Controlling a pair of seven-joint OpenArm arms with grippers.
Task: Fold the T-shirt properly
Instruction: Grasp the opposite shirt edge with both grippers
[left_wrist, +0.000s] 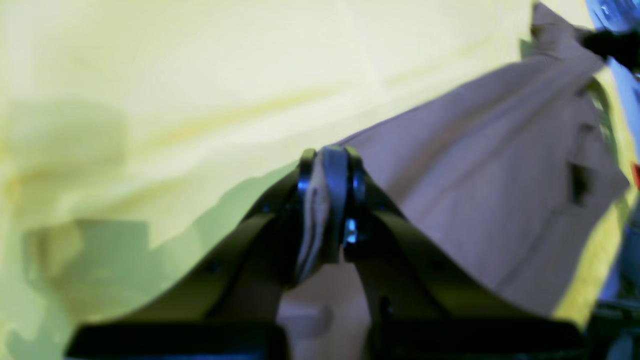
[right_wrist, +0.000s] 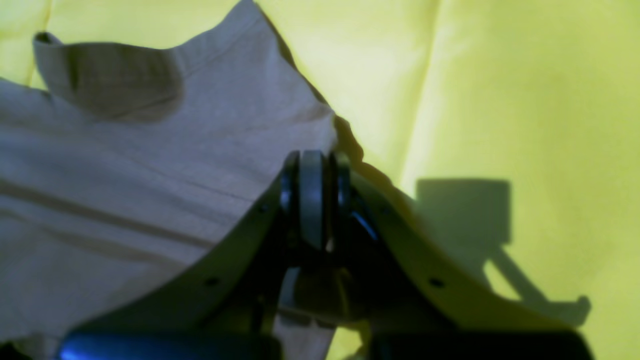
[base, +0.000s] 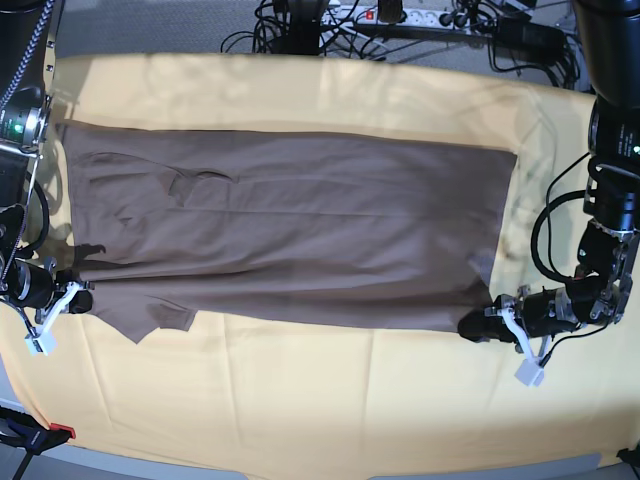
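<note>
Pincers (base: 480, 326) pinch T-shirt (base: 300, 220) over yellow cloth (base: 300, 400).

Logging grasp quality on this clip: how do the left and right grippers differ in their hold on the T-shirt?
The left gripper pinches a bunched fold at the T-shirt's plain straight end; the right gripper pinches a flat edge at the sleeve end. Shared: both are shut on fabric at the near edge, above the yellow cloth.

arms: black, ribbed joints, black cables | left pincer (left_wrist: 327, 195): dark fingers, small screws | white side brackets
</note>
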